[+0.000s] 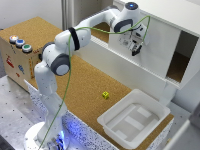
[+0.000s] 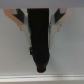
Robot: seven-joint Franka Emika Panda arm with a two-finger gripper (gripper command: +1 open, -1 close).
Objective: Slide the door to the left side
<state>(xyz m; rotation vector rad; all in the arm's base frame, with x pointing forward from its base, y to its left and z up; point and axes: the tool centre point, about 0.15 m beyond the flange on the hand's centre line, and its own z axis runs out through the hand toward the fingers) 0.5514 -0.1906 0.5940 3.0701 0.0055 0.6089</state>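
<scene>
1. Exterior view: gripper (image 1: 135, 49) sits up against the door (image 1: 155, 47), the white panel on the cabinet (image 1: 175, 12) front, approx mid-height on the panel's left half.
2. Door covers the middle of the cabinet; dark opening (image 1: 181, 60) shows on the exterior view's right of it, another gap w/ cork backing at the exterior view's left, behind the arm.
3. Wrist view: dark bar, prob. the handle (image 2: 40, 37), runs straight down the centre btw the two fingers (image 2: 18, 19), one each side. Fingers stand apart, bracketing it; can't tell if pads touch it, too blurry.
4. Key relation: handle's long axis runs upright on the door face, fingers straddle it across the slide direction. So a sideways push or pull should load one finger against the bar.
5. Direction: door's free travel lies toward the exterior view's left, along the cabinet's long front edge, back toward the arm base. My read: move is a straight sideways drag along that rail line, no lift.
6. Risk, as a guess: if the jaws aren't closed, the bar may slip or rattle before the door follows.
7. Tray (image 1: 132, 120) and yellow cube (image 1: 105, 95) lie on the cork table (image 1: 90, 80), well apart from the door path.
</scene>
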